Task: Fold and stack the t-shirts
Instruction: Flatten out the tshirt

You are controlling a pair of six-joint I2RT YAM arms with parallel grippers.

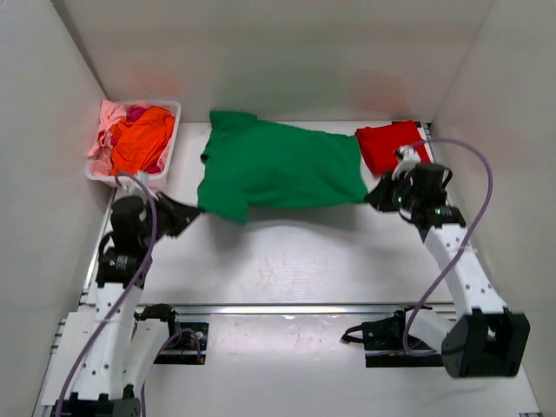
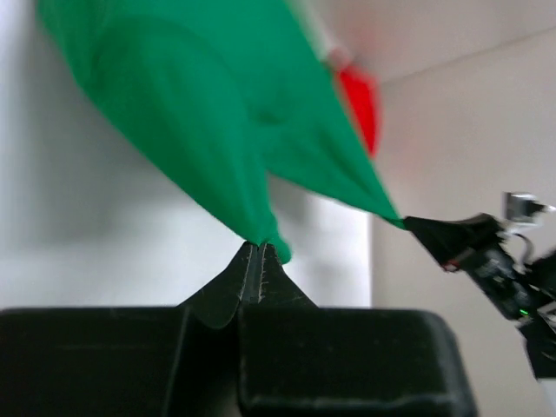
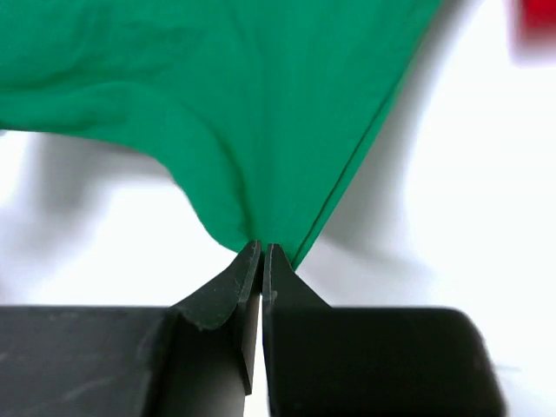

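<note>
Closest to the lens in each wrist view are black, wedge-shaped fingers (image 2: 228, 287) pressed together. The left gripper (image 2: 259, 249) is clamped on one corner of the dark green short-sleeved cloth t-shirt (image 1: 278, 165), and the right gripper (image 3: 262, 249) is clamped on another corner, so the thin cloth runs out from each pinch in tight folds. From above, the green shirt is spread between the two arms over the far half of the pale table (image 1: 287, 261), pulled wide along its near edge; whether it rests fully on the table or hangs a little, I cannot tell. I judge the task to be at an early stage. A red cloth t-shirt (image 1: 387, 146) lies as a compact, nearly square packet at the far right, just beside the green one, and it looks already folded. The green one is only stretched out, with no fold made yet. In the white plastic basket (image 1: 172, 130) at the far left, an orange shirt (image 1: 141, 141), a pink one (image 1: 104, 129) and some magenta cloth (image 1: 136, 113) lie crumpled together and wait for folding. The cloth looks soft, matt and limp; the basket looks stiff and smooth.
</note>
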